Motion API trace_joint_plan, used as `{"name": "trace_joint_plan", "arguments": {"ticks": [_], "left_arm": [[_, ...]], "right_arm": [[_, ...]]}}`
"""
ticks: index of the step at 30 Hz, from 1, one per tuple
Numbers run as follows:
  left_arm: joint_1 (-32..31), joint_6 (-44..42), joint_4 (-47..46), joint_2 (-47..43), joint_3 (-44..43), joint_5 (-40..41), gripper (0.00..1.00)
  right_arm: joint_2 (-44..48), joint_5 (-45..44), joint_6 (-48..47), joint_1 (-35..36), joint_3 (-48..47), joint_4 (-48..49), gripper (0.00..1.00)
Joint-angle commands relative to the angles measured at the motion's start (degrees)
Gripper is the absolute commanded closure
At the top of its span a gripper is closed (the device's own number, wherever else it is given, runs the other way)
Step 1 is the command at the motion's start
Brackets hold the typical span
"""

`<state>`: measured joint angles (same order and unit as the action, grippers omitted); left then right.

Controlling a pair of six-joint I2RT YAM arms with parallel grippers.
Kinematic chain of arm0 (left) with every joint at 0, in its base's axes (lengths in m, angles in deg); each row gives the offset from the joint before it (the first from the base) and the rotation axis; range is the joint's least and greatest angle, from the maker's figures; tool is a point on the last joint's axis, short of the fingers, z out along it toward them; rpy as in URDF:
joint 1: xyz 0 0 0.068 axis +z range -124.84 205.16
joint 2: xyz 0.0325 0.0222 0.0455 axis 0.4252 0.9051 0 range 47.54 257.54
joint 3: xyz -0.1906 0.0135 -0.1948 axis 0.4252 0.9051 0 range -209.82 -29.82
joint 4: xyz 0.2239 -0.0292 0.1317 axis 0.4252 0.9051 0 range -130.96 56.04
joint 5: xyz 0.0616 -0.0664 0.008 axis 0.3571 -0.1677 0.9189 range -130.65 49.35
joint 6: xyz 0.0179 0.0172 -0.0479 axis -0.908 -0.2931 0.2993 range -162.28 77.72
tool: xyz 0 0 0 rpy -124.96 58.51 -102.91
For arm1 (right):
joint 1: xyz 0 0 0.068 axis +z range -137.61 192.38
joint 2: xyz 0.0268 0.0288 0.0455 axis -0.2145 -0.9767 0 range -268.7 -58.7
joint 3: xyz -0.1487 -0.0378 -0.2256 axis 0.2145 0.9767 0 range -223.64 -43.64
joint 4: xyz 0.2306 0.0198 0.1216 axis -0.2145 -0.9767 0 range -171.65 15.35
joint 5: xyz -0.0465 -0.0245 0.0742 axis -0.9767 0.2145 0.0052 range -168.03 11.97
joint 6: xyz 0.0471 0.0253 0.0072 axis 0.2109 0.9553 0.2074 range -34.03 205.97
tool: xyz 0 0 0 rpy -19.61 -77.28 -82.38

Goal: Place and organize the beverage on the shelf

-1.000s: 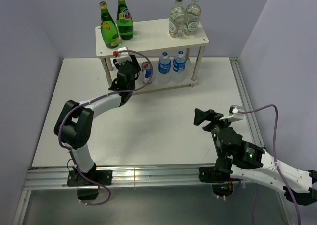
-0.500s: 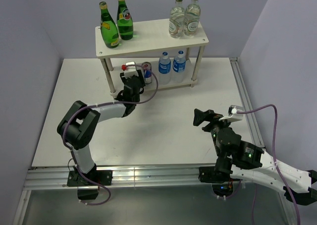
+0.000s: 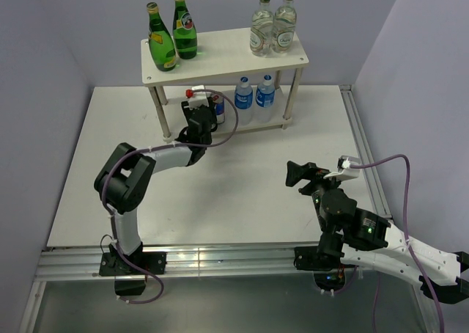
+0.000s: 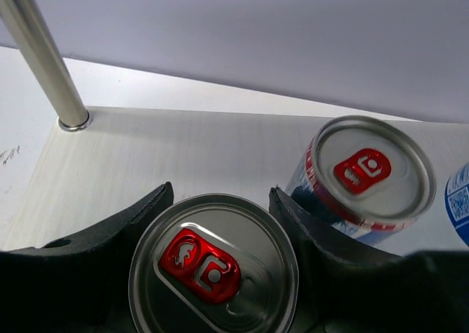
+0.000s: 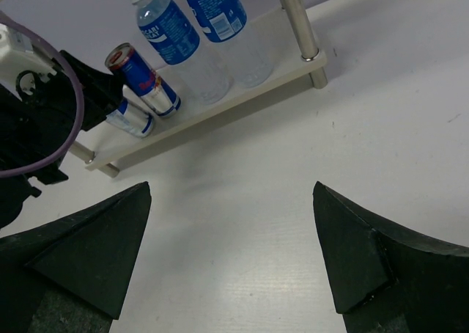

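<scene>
Held can [image 4: 212, 263]: upright, clasped by the left gripper [image 4: 220, 201] on the lower board of the shelf [image 4: 183, 146], just left-front of the second can [image 4: 370, 173]; right gripper [image 5: 231, 190] spread wide, empty, well apart.

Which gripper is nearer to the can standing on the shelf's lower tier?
Left. The left gripper, clasping a second can, is right beside the standing can; the right gripper hangs well away over the table's near right.
</scene>
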<state>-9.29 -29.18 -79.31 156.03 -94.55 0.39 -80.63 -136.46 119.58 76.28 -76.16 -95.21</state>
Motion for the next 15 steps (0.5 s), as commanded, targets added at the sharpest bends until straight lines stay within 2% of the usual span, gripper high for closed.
{"name": "trace_joint_plan", "arguments": {"ticks": [1, 4, 7, 8, 11, 13, 14, 15], "left_arm": [[0.4, -2.4, -1.5, 1.5, -4.6, 1.2, 1.00], [0.8, -1.6, 0.4, 2.5, -6.2, 1.2, 0.97], [1.1, -1.2, 1.3, 2.6, -6.3, 1.4, 0.71], [1.0, -1.1, 1.3, 2.5, -6.1, 1.3, 0.56], [1.0, -1.0, 1.7, 2.2, -5.4, 1.3, 0.36], [1.1, -0.9, 2.0, 1.7, -4.9, 1.5, 0.31], [1.1, -0.8, 2.0, 1.6, -4.7, 1.5, 0.15], [1.1, -0.8, 2.1, 1.0, -4.4, 1.5, 0.07]], "right_arm": [[-0.3, -0.4, 0.1, 0.3, 0.3, 1.7, 0.02], [-0.1, -0.5, 0.1, 0.3, 0.3, 1.7, 0.02], [-0.1, -0.5, 0.3, 0.3, 0.4, 1.6, 0.02], [-0.1, -0.6, 0.3, 0.3, 0.3, 1.6, 0.02], [-0.1, -0.5, 0.4, 0.3, 0.4, 1.6, 0.02], [-0.1, -0.4, 0.5, 0.3, 0.4, 1.6, 0.02], [-0.3, -0.5, 0.5, 0.3, 0.4, 1.6, 0.02], [-0.3, -0.5, 0.5, 0.3, 0.4, 1.7, 0.02]]}}
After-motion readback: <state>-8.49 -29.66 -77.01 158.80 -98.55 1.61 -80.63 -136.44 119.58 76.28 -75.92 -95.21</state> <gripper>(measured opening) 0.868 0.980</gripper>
